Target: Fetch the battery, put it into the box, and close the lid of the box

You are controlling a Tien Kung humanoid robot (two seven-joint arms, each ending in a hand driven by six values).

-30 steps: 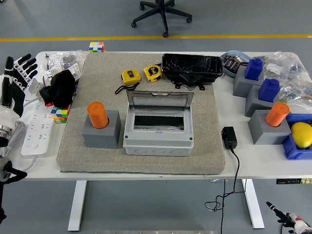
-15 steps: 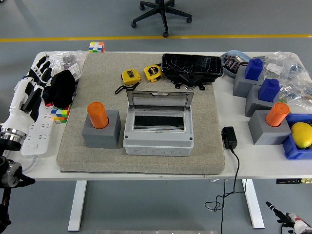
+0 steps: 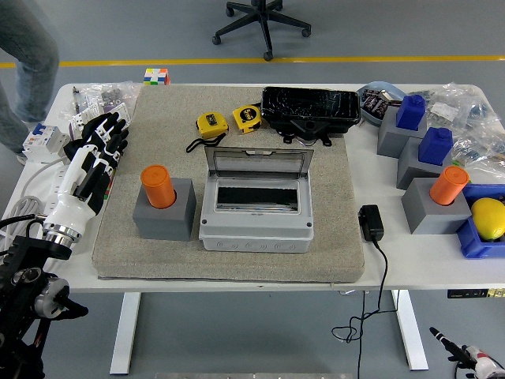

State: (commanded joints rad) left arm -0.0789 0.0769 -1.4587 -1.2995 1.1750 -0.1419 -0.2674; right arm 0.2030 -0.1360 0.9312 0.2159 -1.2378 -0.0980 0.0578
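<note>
Looks like a robotics lab or workshop floor: grey floor with a yellow line [image 3: 316, 58], an office chair [image 3: 264, 22], a white table [image 3: 237, 272] cluttered with tape measures [image 3: 229, 121], a power strip [image 3: 46, 207] and parts bags [image 3: 473, 118].

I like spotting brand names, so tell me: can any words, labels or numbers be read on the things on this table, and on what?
None can be read.
Yellow tape measures: dark round labels, print too small.
Grey box: no print shows.
Clear bags at far left: contents too blurred.
Black pouch: only glare.
</note>
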